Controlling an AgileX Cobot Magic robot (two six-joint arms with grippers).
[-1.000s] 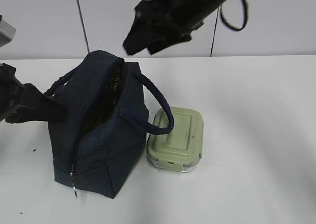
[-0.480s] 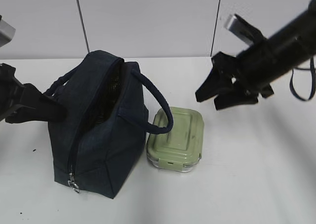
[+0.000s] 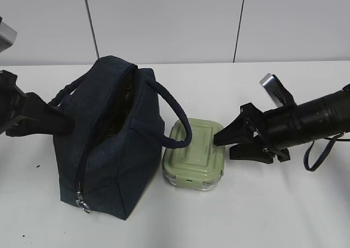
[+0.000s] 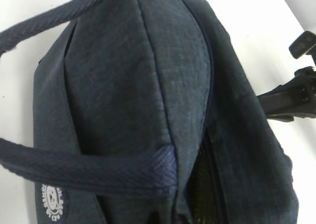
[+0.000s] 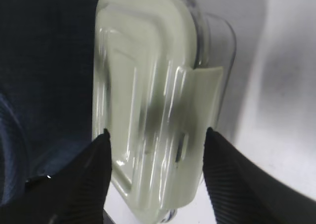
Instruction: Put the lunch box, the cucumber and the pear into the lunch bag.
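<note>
right arm has swung down from high over the lunch bag [image 3: 112, 139] to table level on the right; bag, lunch box [image 3: 195, 154] and left arm look unmoved. right gripper [image 3: 225, 144] now sits low just beside the box's right end, tips pointing left at it. in the right wrist view the jaws stand apart with the box [image 5: 155, 110] ahead of them, both dark fingers at its right side; contact with the box sides can't be confirmed, picture is motion-blurred. so released, wide, at the box's right edge, nothing lifted.

lunch box sits flat on the white table [image 3: 284, 204], lid on, clip visible on the near end, touching or just beside the bag's right side. one loop handle [image 3: 175, 119] of the bag droops over the box's left edge.

bag stands upright left of centre, zipper open along the top, dark gap showing, metal ring pull [image 3: 83, 205] hanging at the near bottom end. other handle sticks out to the left.

left gripper [image 3: 64, 125] is at the bag's left side near that handle; fingertips hidden against the fabric in the exterior view and not seen in the left wrist view, which mostly shows navy fabric [image 4: 148, 95] and handle straps. it's clenched shut; can't tell if it pinches fabric or handle.

cucumber and pear not visible in any view.
</note>
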